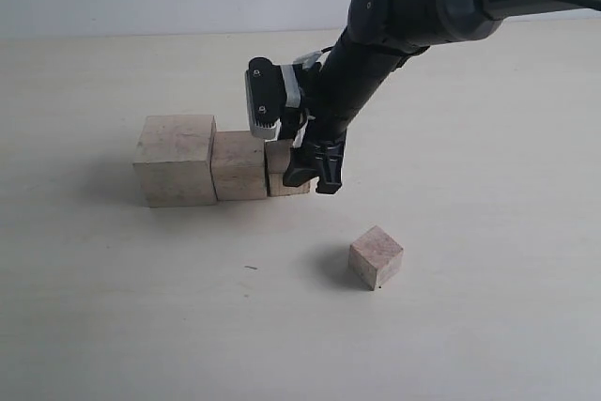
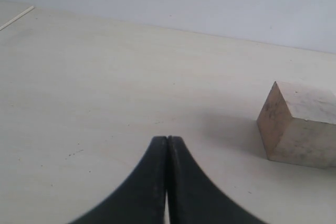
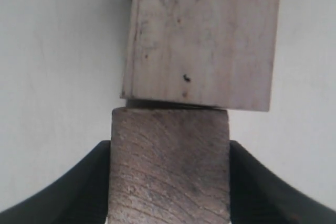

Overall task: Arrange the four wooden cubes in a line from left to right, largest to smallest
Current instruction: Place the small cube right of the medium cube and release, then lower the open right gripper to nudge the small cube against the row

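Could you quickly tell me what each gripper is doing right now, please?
Left gripper: closed, empty.
Right gripper: closed on the wooden cube at the row's end.

Right arm angled down, right jaws clamping; left jaws closed tight

Exterior view raised, wide over the cube row; right wrist view tight on it; left one low, farther.

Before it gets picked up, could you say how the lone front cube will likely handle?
The small cube looks like bare wood, so probably rigid and light. Flat faces suggest sliding, not rolling. Sitting turned, it may twist when gripped.
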